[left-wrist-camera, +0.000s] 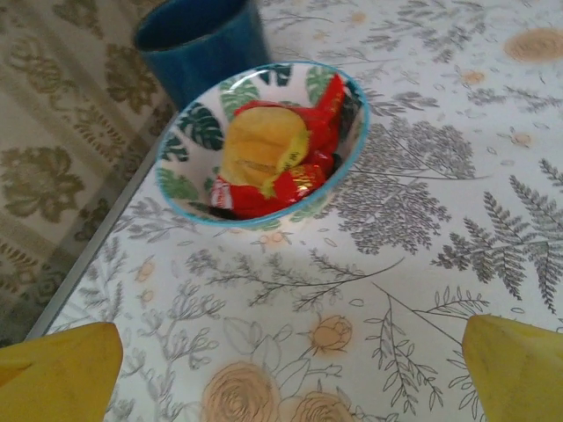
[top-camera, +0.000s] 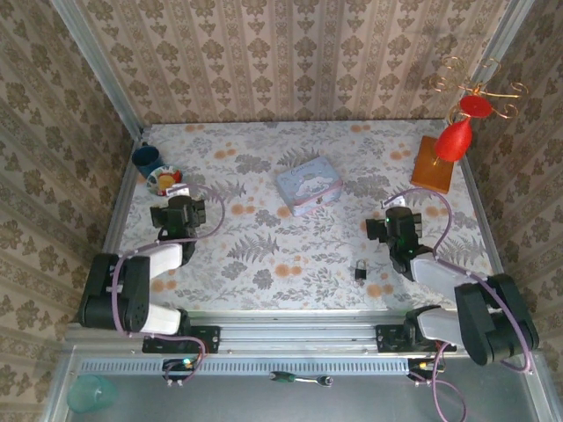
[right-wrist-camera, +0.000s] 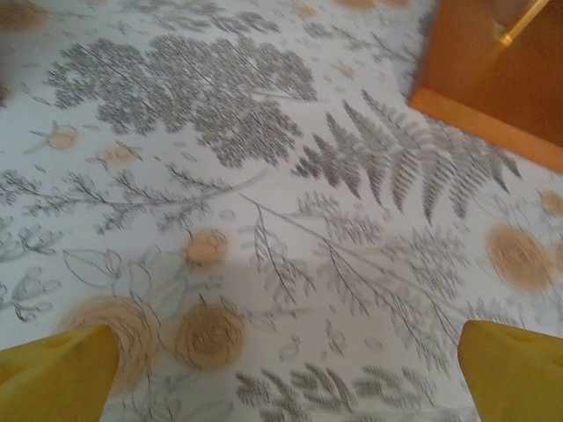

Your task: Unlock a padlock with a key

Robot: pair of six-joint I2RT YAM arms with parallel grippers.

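Left gripper [top-camera: 180, 209] hangs over the left part of the table [top-camera: 264, 255]. Its two yellow fingers [left-wrist-camera: 62, 374] are spread wide apart, with just the flowery cloth showing between them. Right in front of it is a little bowl [left-wrist-camera: 189, 149] with green leaves painted on it. Inside lies a red and yellow snack packet [left-wrist-camera: 273, 154] — the words on it are too blurry to read. A dark blue cup [left-wrist-camera: 202, 40] stands just behind the bowl, near the left wall.

Near the middle, further back, is a pale tin box [top-camera: 309, 185] with a picture on its lid. The picture is too small to make out.

Next comes the padlock [top-camera: 361, 271] — tiny and dark, close to the near edge of the table, right of the middle. Its long side runs from near to far, and its thin loop points away from the arms, toward the back wall. It sits just left of the right arm, touching no gripper.

Then the right gripper [top-camera: 396, 221], a little further back than the padlock, has its yellow fingers [right-wrist-camera: 510, 374] spread wide too. An orange wooden block [right-wrist-camera: 501, 79] lies ahead of it, and a red thing [top-camera: 455, 141] stands on the block.
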